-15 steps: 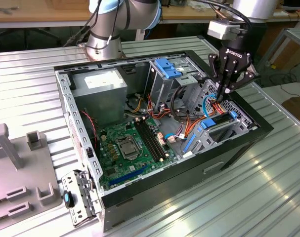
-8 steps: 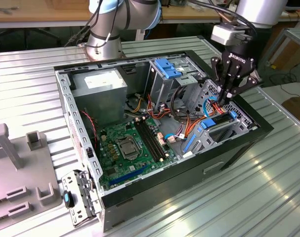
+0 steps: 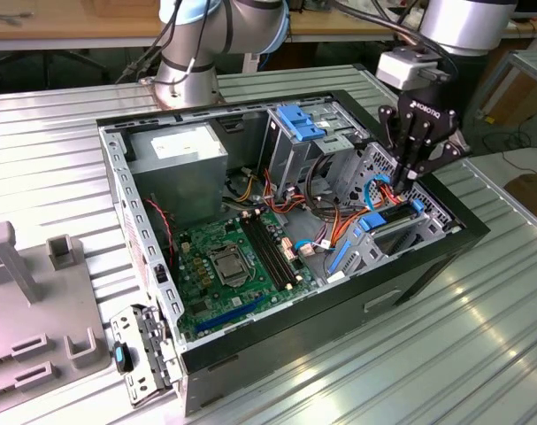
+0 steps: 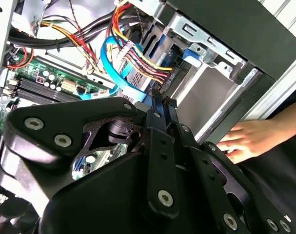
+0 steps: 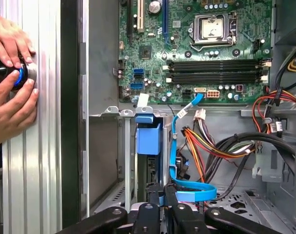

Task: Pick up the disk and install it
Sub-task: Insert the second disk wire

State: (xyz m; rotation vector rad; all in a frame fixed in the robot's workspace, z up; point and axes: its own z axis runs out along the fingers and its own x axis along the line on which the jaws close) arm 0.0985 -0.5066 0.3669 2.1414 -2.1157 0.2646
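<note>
The black two-fingered pincer [image 3: 408, 174] hangs low over the drive cage at the right of the exterior view. Its fingers are pressed close together, and they seem to push on the top edge of the disk [image 3: 394, 215], a flat dark grey drive in a bright blue plastic frame. I cannot tell if they pinch it or only press it. The disk sits partly down in the grey metal drive cage [image 3: 427, 221], so it looks nearly put in.

What could go wrong? The orange, red and yellow wires [image 5: 211, 144] and the flat blue cable [image 5: 179, 161] lie just beside the slot. If the pincer pushes crooked, the disk may jam or squash a cable. A person's hands [image 5: 11, 83] rest on the ribbed metal surface [image 3: 480, 345] close to the case, at the upper left of the first wrist view.

The open black computer case [image 3: 321, 310] holds a green circuit board [image 3: 224, 266], a grey power box [image 3: 180, 159] and the drive cage.
</note>
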